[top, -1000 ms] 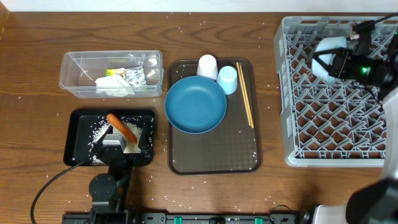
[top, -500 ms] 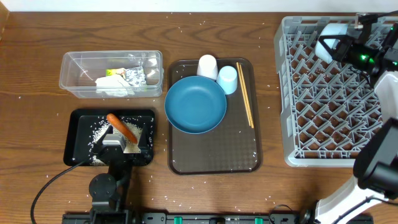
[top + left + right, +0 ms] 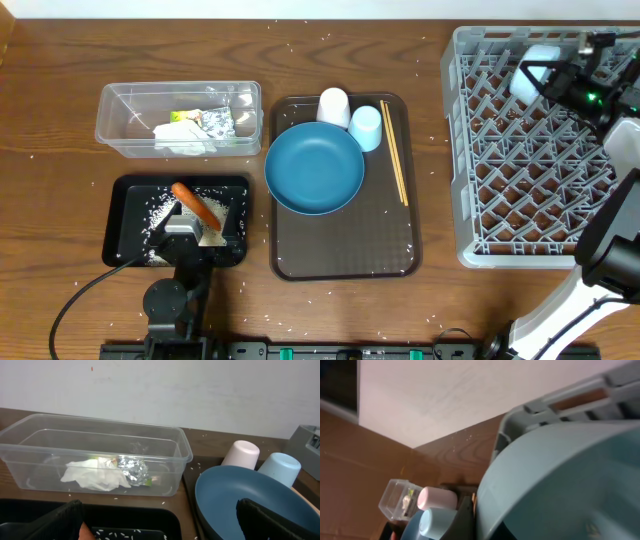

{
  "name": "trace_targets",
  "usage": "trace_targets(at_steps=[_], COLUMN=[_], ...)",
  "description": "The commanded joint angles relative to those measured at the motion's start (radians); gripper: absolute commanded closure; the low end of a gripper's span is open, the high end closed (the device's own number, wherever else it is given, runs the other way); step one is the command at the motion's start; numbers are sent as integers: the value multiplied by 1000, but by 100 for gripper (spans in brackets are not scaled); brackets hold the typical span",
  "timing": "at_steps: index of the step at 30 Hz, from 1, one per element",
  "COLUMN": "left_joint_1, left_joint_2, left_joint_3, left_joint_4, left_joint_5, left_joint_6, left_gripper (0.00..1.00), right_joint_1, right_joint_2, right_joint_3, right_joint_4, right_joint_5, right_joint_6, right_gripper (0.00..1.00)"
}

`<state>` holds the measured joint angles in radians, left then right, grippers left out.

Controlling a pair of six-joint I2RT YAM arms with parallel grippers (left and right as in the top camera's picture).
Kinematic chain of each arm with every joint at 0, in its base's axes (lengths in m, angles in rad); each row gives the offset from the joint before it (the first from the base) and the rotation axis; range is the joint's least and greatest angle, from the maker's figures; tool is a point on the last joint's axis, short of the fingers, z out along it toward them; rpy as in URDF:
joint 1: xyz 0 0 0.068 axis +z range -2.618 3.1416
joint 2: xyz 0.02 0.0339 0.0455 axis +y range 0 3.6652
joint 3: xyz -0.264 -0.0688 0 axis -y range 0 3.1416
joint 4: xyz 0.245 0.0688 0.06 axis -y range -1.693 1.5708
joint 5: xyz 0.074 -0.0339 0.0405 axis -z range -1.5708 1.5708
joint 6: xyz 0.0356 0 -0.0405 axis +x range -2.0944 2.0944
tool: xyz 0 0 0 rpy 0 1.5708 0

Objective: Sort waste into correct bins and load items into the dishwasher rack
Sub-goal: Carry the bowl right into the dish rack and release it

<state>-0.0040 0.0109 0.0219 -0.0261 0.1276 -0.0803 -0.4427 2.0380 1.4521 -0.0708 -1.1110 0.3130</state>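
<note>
Pale bowl (image 3: 531, 72) in right tool (image 3: 553, 78) above grey rack's (image 3: 468, 200) far edge

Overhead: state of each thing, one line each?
left gripper, open over black tray
right gripper, shut on pale bowl, over rack
plate, empty, on brown tray
white cup, upside down
light-blue cup, upside down
chopsticks, flat on brown tray
clear tub, holds tissue and foil
black tray, holds carrot and rice

The pale bowl (image 3: 560, 485) is cut off by the right wrist view's edges.
</note>
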Motion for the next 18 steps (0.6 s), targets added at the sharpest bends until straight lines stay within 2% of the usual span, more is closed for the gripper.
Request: trace_targets(at_steps=[1,7,11,16,18], left_joint_1=[-4,-4,-4,-4,-4], left_joint_2=[-6,-6,-6,-6,-6], left_joint_3=[-18,-18,-18,-18,-18], left_joint_4=[-32,-32,-32,-32,-32], left_joint_5=[10,10,10,10,10], left_joint_6=[5,5,5,5,5], left_gripper=[2,2,2,2,2], right_joint_1=[-29,-74,-101,-130,-142], right_joint_2=[10,10,3,-37,-68], right_joint_3=[11,11,11,11,11], right_joint_4=[-24,-100,-105,-160,-223], right_joint_5=[-27,-28,-95,-68,2], right_joint_6=[16,8,10,21,19], right_gripper=[99,99,99,84,83])
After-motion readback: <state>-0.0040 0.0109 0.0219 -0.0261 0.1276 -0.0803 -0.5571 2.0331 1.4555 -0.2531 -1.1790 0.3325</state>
